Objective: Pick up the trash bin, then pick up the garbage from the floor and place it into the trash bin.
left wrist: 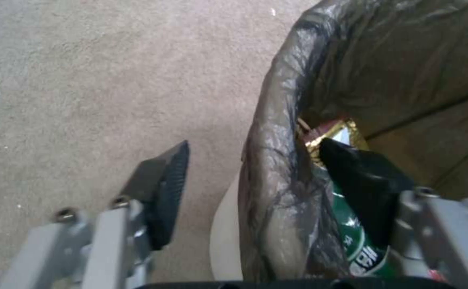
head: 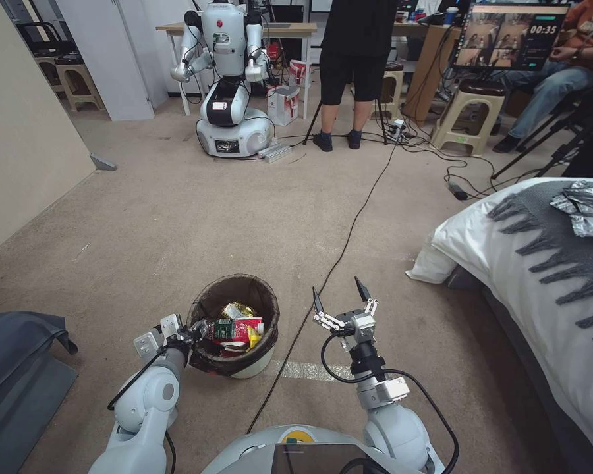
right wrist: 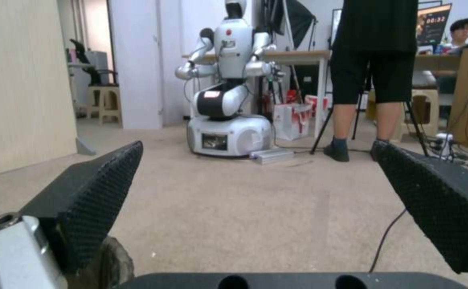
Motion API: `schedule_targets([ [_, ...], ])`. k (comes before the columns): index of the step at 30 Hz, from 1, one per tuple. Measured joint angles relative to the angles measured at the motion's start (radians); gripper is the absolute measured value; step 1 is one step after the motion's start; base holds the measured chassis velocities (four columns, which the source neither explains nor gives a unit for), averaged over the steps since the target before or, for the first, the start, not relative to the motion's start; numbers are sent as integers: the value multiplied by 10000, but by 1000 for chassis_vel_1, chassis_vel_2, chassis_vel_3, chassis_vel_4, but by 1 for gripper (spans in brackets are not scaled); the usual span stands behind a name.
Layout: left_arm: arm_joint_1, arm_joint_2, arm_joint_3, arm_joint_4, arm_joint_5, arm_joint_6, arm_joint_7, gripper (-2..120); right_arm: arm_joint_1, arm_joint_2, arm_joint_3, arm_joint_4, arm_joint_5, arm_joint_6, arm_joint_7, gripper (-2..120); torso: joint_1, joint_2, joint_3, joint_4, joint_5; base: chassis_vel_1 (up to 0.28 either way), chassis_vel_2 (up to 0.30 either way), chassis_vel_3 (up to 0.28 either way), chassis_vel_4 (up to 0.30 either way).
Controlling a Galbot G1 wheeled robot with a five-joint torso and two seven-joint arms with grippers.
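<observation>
The floor [head: 178,217] is matt beige carpet with a short rough pile. The trash bin [head: 257,365] is smooth white plastic, lined with a thin, glossy, wrinkled dark bag [left wrist: 276,160]. Shiny foil wrappers [head: 237,311] lie inside. The right end effector [head: 341,298] has matt black fingers [right wrist: 100,192] with dimpled rubber faces on bare metal links.

Second robot [head: 228,79] near desk [head: 290,29]; bed [head: 547,263], perhaps foil atop.

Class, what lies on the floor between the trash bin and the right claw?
Head view: a black cable crosses the carpet between bin and right claw.
</observation>
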Motion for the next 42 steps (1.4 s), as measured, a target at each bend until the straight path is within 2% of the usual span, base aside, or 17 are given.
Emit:
schedule_targets([
  [2,18,10,47,-55,69,-25,70,68,0,1,-3,0,-2,4,-7,100,0,-1,1,-2,-3,0,0,0,0],
  [3,46,20,116,-140,162,-48,152,75,0,2,-7,0,-3,14,-15,100,0,-1,2,-3,-5,0,0,0,0],
  [5,63,25,167,-204,244,-51,193,77,-2,3,-7,0,-5,31,-21,100,1,-2,2,-3,-8,0,0,0,0],
  [7,89,44,288,-366,482,-32,238,89,-15,2,-15,2,-8,79,-33,100,1,-3,3,-3,-9,0,0,0,0],
  [12,121,46,433,-567,857,5,283,99,-1,-21,-8,54,-37,142,28,100,1,-3,2,-1,3,0,0,0,0],
  [20,197,71,535,-847,1608,-180,650,99,30,43,-41,52,-213,165,83,100,1,-3,-1,1,6,0,0,0,0],
  [36,238,111,546,-999,2130,-433,991,98,68,47,-14,56,-298,179,98,100,1,-2,-1,1,6,0,0,0,0],
  [39,345,125,580,-1220,2922,-1053,1440,99,70,46,33,69,-359,89,291,100,1,-2,-1,2,7,0,0,0,0],
  [40,345,125,580,-1220,2922,-1053,1440,99,70,46,33,69,-359,89,291,100,1,-2,-1,2,7,0,0,0,0],
  [42,476,116,584,-1353,3770,-2063,1851,99,50,79,39,89,-434,-141,629,100,1,-2,-1,1,7,0,0,0,0],
])
